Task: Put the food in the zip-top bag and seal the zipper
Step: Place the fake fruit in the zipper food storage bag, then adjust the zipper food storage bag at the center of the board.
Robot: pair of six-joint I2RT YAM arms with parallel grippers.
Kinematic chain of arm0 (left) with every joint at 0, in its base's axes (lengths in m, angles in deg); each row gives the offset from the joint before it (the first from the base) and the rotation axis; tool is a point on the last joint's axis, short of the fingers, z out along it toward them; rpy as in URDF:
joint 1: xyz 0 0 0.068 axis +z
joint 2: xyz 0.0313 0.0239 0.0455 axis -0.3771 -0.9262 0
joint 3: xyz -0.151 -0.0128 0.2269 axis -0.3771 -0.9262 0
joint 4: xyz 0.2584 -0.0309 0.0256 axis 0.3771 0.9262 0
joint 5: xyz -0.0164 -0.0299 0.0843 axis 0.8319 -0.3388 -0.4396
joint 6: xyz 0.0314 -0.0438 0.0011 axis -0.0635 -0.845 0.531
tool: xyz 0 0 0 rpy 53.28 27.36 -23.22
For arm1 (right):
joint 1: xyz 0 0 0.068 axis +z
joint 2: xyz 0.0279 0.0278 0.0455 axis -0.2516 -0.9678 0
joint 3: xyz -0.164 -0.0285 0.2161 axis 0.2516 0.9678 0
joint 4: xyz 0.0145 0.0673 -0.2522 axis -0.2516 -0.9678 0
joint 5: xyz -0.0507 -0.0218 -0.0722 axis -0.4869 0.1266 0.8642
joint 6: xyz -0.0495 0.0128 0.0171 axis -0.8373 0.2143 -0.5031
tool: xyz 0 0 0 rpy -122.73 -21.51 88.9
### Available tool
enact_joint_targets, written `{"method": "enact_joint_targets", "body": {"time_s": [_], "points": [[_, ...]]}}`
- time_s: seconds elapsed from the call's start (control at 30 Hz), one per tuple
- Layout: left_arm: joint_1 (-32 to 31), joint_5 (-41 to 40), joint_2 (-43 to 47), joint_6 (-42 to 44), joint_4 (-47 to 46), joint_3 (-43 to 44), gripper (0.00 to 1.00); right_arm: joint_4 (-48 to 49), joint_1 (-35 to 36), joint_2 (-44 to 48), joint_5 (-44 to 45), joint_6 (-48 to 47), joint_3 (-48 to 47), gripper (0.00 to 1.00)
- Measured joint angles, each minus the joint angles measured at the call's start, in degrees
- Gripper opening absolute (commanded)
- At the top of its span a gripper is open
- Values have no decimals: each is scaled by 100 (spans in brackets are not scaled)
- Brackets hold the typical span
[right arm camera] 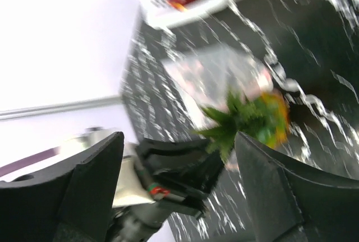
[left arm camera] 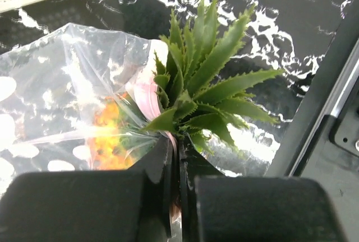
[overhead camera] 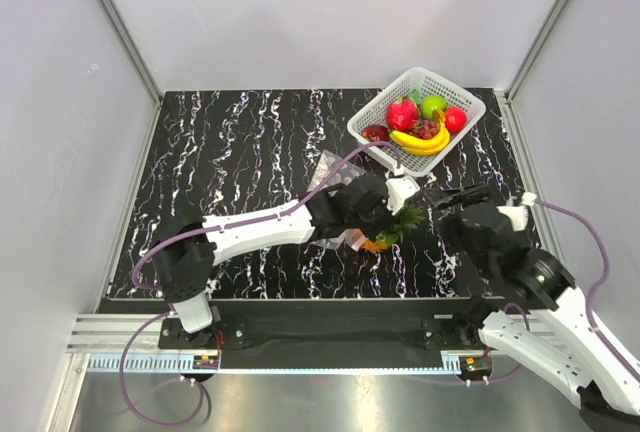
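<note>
The clear zip-top bag (overhead camera: 332, 174) lies mid-table. The orange pineapple (overhead camera: 378, 242) sits at its mouth. In the left wrist view its orange body (left arm camera: 109, 135) is inside the bag (left arm camera: 56, 79) and its green leaves (left arm camera: 207, 79) stick out past the pink zipper (left arm camera: 147, 97). My left gripper (left arm camera: 178, 147) is shut on the bag's zipper edge beside the leaves; it also shows in the top view (overhead camera: 385, 212). My right gripper (overhead camera: 468, 195) is open and empty, just right of the pineapple (right arm camera: 272, 116); its jaws (right arm camera: 179, 138) stand wide apart. Dark grapes (overhead camera: 427, 129) lie in the basket.
A white lattice basket (overhead camera: 455, 89) stands at the back right with a banana (overhead camera: 420, 142) and red and green round fruits. Its near corner is close behind the bag. White walls close in the black marbled table (overhead camera: 230, 152).
</note>
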Motion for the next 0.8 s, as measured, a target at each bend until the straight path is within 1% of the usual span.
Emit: {"method": "enact_joint_targets", "body": {"time_s": [0.13, 0.2, 0.27, 0.33, 0.5, 0.57, 0.63, 0.73, 0.8], "points": [[216, 249, 203, -140, 431, 9, 0, 181, 2, 573, 393, -664, -66, 73], [380, 422, 363, -254, 570, 9, 0, 319, 2, 763, 509, -1005, -55, 70], [535, 557, 533, -352, 658, 9, 0, 468, 0, 765, 577, -1285, -35, 67], [699, 680, 748, -479, 723, 9, 0, 546, 2, 577, 584, -1504, -33, 66], [1075, 1012, 1298, -905, 846, 9, 0, 752, -4, -474, 485, -1878, -42, 60], [1261, 1196, 1532, -1102, 857, -11, 0, 977, -59, -706, 262, -2013, 55, 59], [1493, 1397, 1829, -1292, 811, -98, 0, 1248, -208, -662, -22, -2120, 275, 56], [1856, 1648, 2275, -1539, 772, -264, 0, 1731, -938, -584, -903, -2238, 645, 52], [2118, 1801, 2544, -1716, 726, -348, 0, 2229, -1547, -636, -1733, -2330, 911, 48]]}}
